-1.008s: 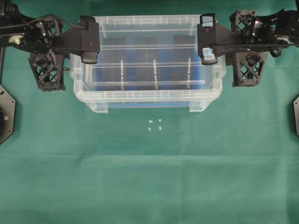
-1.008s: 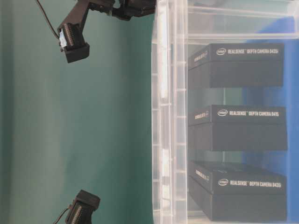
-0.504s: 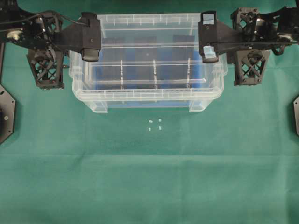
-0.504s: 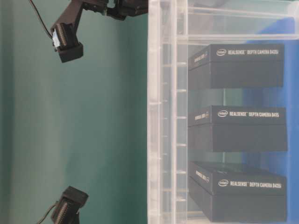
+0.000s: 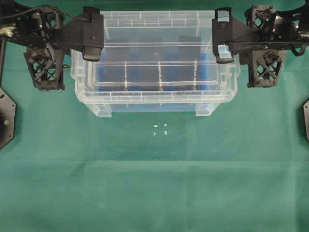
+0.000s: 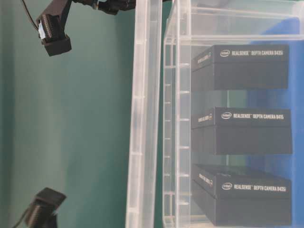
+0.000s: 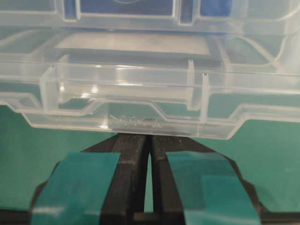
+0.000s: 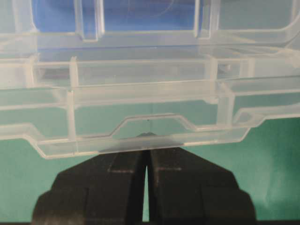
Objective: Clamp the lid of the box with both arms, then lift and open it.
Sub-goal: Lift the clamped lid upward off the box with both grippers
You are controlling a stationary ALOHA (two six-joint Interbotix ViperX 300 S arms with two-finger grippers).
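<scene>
- Nearest to me, a few small white bits [image 5: 160, 129] are lying on the green cloth [image 5: 154, 188], just in front of the box.
- The box [image 5: 101, 107] is sitting on the cloth behind them, its blue liner [image 5: 203, 77] showing through the clear wall, with three black cases [image 6: 240, 66] standing inside (each printed with a depth-camera label).
- The lid [image 5: 154, 21] is hanging above the box, tilted slightly, its left end higher; in the table-level view [image 6: 142, 114] it is standing clear of the box rim with a gap between them.
- The left gripper [image 5: 91, 41] is pinching the lid's left edge, its teal-taped fingers [image 7: 75, 183] pressed nearly together on the rim [image 7: 136, 124].
- The right gripper [image 5: 223, 41] is gripping the lid's right edge likewise, the dark fingers [image 8: 117, 183] drawn narrow on the rim [image 8: 145, 140].
</scene>
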